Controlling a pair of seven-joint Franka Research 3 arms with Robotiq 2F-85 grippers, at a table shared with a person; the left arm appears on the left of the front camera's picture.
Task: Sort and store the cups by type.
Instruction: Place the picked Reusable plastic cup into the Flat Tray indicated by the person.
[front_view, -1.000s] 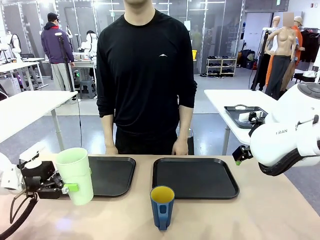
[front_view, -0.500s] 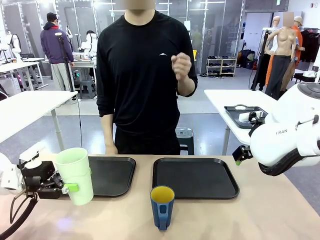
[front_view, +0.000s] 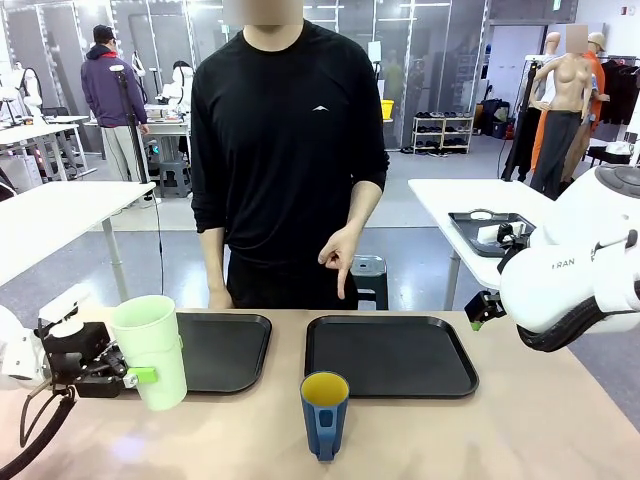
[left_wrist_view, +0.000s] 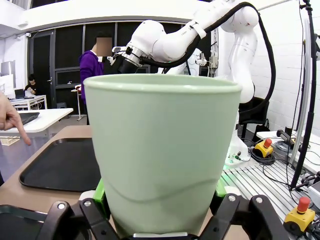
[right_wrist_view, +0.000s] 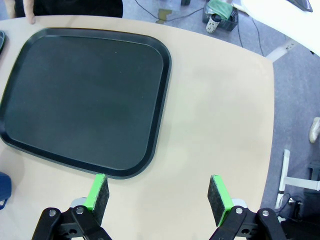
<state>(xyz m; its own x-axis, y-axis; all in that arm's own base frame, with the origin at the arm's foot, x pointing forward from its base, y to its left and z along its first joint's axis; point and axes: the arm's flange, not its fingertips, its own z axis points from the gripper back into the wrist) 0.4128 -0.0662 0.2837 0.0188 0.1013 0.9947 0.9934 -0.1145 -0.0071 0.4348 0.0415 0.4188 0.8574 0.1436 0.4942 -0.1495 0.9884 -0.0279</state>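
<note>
My left gripper (front_view: 128, 375) is shut on the pale mint-green tumbler (front_view: 150, 350), holding it upright at the table's left, just in front of the left black tray (front_view: 225, 352). In the left wrist view the tumbler (left_wrist_view: 160, 155) stands between my green pads (left_wrist_view: 100, 192). The dark blue mug (front_view: 324, 412), yellow inside, stands alone at the front centre, handle toward me. My right gripper (right_wrist_view: 159, 192) hangs open and empty over bare table beside the right black tray (right_wrist_view: 85, 95). The mug's edge (right_wrist_view: 4, 187) shows at that view's left.
A person in black stands at the far edge, one hand (front_view: 338, 262) pointing a finger down toward the right tray (front_view: 390, 355); the other hand (front_view: 220, 297) rests by the left tray. My right arm (front_view: 570, 285) hovers at the table's right side.
The person's raised hand has come down from chest height and now points down at the right tray. Neither arm nor cup has moved.
</note>
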